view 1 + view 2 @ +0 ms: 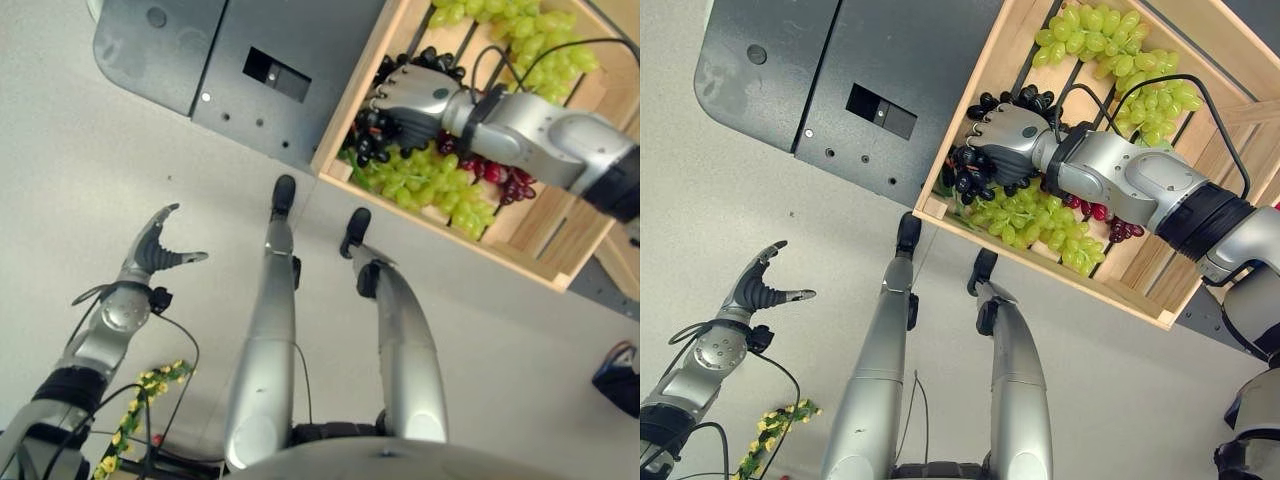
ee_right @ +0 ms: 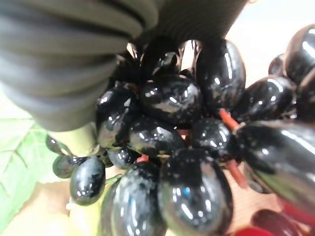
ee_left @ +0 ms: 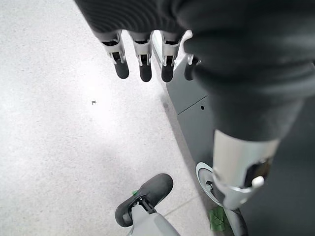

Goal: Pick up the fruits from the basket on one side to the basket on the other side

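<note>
Several dark-tipped fingers (image 1: 985, 112) of the right hand (image 1: 1005, 135) curl around a bunch of black grapes (image 1: 965, 172), clamped on it inside the wooden crate (image 1: 940, 205). Green grapes (image 1: 1025, 222) lie just beside the black bunch, red grapes (image 1: 1095, 213) next to them, more green grapes (image 1: 1110, 45) at the far end. Left hand (image 1: 150, 250) hangs over the floor (image 1: 80, 150), fingers apart and straight.

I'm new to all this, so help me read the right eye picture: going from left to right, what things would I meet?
Left hand, open → yellow flowers → dark grey panel → black grapes under the right hand → wooden crate with green grapes.
</note>
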Controlling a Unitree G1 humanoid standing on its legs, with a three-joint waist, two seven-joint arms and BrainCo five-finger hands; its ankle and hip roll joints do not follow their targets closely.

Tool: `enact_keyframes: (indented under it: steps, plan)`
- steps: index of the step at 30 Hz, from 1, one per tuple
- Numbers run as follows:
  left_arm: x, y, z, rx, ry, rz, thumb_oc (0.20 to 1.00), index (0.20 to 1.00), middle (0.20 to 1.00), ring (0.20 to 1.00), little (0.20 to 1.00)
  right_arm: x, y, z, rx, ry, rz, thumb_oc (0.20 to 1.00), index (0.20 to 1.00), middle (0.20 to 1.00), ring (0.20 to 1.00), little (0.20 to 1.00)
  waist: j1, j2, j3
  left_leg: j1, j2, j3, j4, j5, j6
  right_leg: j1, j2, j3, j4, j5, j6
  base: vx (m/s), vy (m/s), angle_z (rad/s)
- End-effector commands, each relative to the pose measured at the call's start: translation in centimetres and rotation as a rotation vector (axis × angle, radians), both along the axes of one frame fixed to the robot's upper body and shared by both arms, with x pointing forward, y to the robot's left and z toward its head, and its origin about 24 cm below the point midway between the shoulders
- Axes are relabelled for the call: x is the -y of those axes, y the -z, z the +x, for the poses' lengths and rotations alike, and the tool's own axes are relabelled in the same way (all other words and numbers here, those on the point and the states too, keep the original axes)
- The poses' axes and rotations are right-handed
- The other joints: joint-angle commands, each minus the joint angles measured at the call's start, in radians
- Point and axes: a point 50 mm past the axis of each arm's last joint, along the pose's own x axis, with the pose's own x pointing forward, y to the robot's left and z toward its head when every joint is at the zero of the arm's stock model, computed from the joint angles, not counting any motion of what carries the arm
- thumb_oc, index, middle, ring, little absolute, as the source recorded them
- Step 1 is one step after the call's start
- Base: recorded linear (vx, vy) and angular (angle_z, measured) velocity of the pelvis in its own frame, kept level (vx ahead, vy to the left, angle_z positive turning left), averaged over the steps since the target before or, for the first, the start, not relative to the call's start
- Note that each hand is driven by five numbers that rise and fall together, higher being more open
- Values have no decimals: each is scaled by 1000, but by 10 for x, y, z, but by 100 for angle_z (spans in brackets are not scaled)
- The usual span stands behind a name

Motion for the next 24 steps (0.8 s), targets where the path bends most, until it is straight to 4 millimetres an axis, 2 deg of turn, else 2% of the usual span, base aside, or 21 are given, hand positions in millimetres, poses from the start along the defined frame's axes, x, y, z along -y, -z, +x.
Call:
enact_keyframes:
  steps: [1,10,14,16,17,18,19,20,22,24]
  plan:
    - [0,5,-8,12,-19,-11,1000,1000,1000,1000,1000,27,25,2,-54,94,-75,200,200,200,200,200,-8,33,-13,-41,-40,45,55,-38,23,-40,2,14,-132,197,74,0,0,0]
    - [0,10,-8,2,-33,-18,1000,1000,1000,1000,1000,29,22,-1,-45,85,-32,200,200,200,200,200,-10,33,-13,-47,-39,48,62,-42,26,-50,1,16,-123,197,74,0,1,0]
    - [0,10,-10,4,-35,-24,1000,1000,1000,1000,1000,28,14,-10,-48,44,31,200,200,200,200,200,-15,26,-13,-42,-37,50,61,-42,25,-45,0,16,-123,196,74,0,0,0]
    - [0,12,-12,1,-37,-32,1000,1000,1000,1000,1000,26,6,-22,-73,-16,123,200,200,200,200,200,-20,18,-13,-25,-34,53,64,-44,25,-28,-1,14,-122,196,74,0,0,0]
    - [0,12,-12,1,-36,-31,1000,1000,1000,1000,1000,26,6,-22,-73,-15,123,200,200,200,200,200,-20,17,-13,-25,-34,53,64,-44,25,-28,-1,14,-122,196,74,0,0,0]
    - [-2,14,-14,-10,-40,-35,1000,1000,1000,1000,1000,28,2,-30,-115,-53,227,200,200,200,200,200,-22,12,-13,-2,-31,54,64,-48,26,-9,-2,13,-119,195,76,0,0,0]
    - [-2,14,-14,-10,-40,-35,1000,1000,1000,1000,1000,28,2,-30,-115,-53,228,200,200,200,200,200,-21,12,-13,-2,-31,54,64,-48,26,-9,-2,13,-119,195,76,0,0,0]
    - [-1,15,-16,-16,-33,-41,1000,1000,1000,1000,1000,30,0,-37,-172,-90,334,200,200,200,200,200,-22,10,-13,28,-29,57,65,-53,27,21,-2,13,-119,192,75,0,0,0]
    - [-1,15,-17,-19,-30,-43,1000,1000,1000,1000,1000,31,-1,-41,-193,-109,374,200,200,200,200,200,-20,8,-13,44,-28,58,63,-55,27,37,-3,12,-121,190,75,-1,2,2]
    - [0,15,-19,-20,-13,-58,1000,1000,1000,1000,1000,38,-7,-48,-240,-136,487,200,200,200,200,200,-23,3,-13,105,-25,66,56,-63,29,100,-4,12,-125,186,78,0,0,0]
